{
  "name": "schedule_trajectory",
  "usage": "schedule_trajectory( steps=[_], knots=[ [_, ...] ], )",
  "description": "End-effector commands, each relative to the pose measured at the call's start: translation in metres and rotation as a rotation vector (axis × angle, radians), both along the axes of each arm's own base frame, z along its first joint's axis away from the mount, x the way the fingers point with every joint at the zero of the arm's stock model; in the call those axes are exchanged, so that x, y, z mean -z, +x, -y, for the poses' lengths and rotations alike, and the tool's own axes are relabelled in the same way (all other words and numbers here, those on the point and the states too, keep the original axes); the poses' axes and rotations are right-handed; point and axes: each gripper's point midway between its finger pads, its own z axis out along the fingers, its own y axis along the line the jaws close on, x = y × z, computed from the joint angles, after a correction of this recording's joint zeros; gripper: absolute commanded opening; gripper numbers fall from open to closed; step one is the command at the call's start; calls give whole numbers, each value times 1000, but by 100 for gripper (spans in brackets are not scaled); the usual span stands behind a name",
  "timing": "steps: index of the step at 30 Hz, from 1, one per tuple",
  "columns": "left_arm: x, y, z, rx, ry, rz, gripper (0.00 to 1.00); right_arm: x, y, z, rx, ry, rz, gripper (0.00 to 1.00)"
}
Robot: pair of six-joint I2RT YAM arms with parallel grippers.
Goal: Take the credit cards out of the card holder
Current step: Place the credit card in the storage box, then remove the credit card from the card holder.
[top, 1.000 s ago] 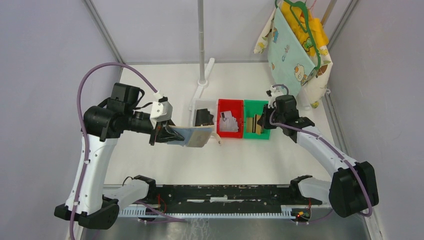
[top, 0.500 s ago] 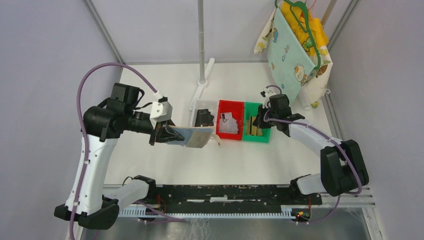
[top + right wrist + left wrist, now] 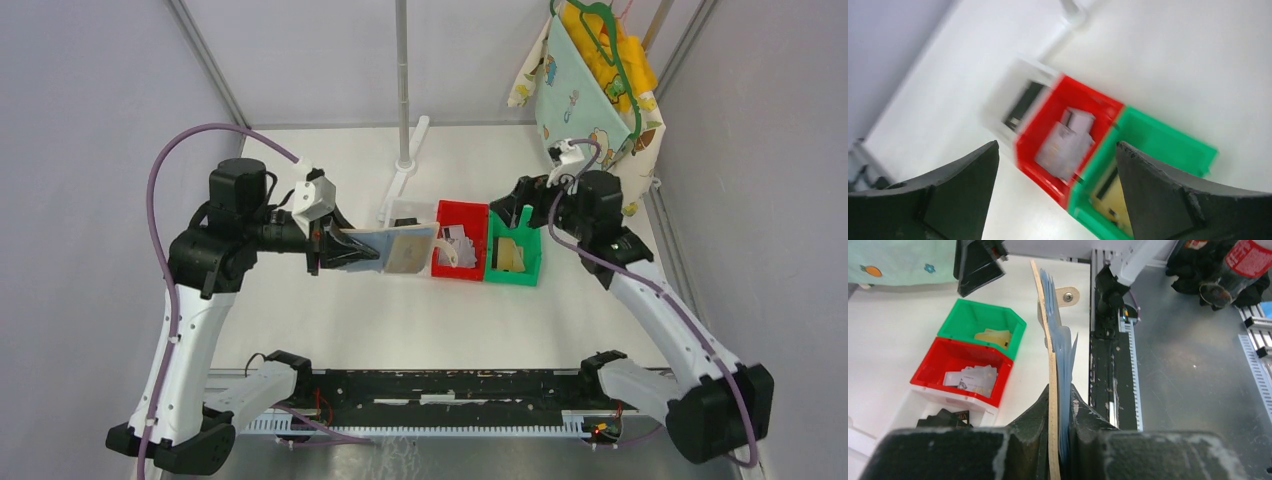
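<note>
Left jaws clamp the card holder (image 3: 400, 250); right jaws stand wide apart.

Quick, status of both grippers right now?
Left gripper: shut on the card holder.
Right gripper: open, holding nothing.

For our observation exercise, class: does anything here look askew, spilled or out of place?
Nothing is spilled or damaged. Only the silver-grey cards in the red bin lie in a skewed heap, and the card holder, pinched in the left gripper, has pale blue pockets fanning off its tan cover.
</note>
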Motion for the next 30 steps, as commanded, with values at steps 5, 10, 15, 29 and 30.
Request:
schedule_trajectory(
  steps=[5, 10, 15, 29, 30],
  knots=[
    [-47, 5, 11, 10, -139, 56, 2, -167, -133, -60, -629, 498, 572, 98],
    [-54, 2, 11, 28, -150, 81, 2, -192, -169, -80, -735, 537, 669, 98],
    [-63, 0, 11, 30, -160, 92, 2, -204, -188, -103, -817, 565, 701, 98],
    [-71, -15, 10, 74, -178, 82, 2, -227, -184, -140, -828, 617, 714, 90],
    [-72, -17, 9, 79, -180, 85, 2, -227, -184, -142, -831, 617, 712, 87]
  ],
)
